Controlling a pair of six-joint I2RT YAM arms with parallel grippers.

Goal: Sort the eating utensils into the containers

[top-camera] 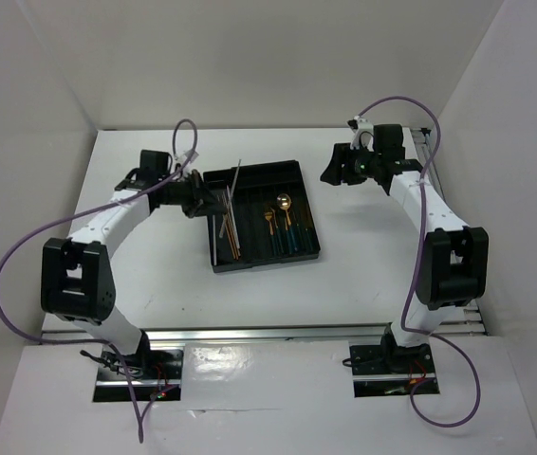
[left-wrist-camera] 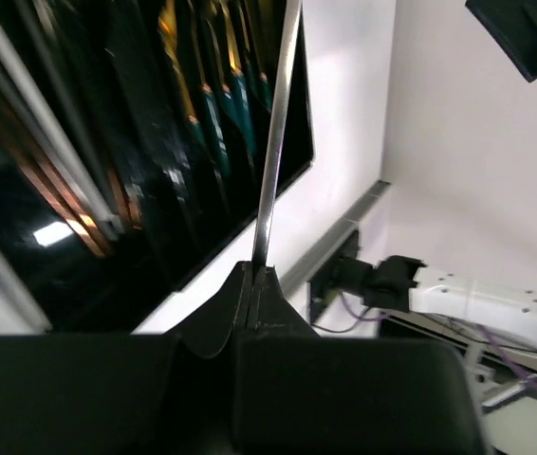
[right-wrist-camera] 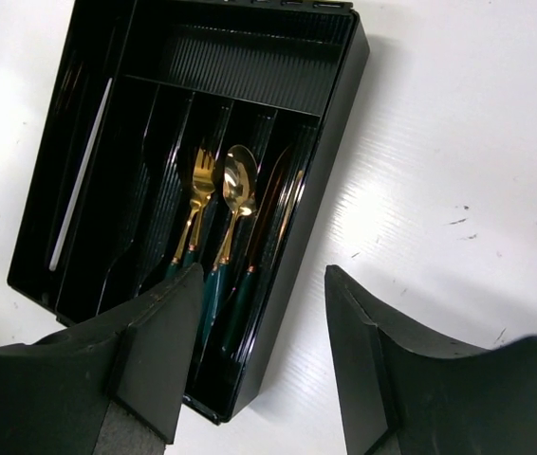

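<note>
White table (top-camera: pixel 363 275): tray (top-camera: pixel 268 175) holds fork (right-wrist-camera: pixel 193 209), spoon (right-wrist-camera: pixel 232 218); left claw (left-wrist-camera: pixel 254 275) pinching silver chopstick (left-wrist-camera: pixel 276 142), right claw (right-wrist-camera: pixel 261 275) wide.

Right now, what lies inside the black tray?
Inside the tray, a gold fork and gold spoon lie side by side; copper chopsticks lie further left. The right pincer covers the handles' ends in its wrist view.

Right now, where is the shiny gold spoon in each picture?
Top view: the gold spoon lies in the right half of the black tray, its head pointing away from the arms.
Left wrist view: only blurry gold and green streaks, so I cannot pick it out.
Right wrist view: the gold spoon is near the middle, right beside a gold fork.
Shared landmark: the black tray.
</note>
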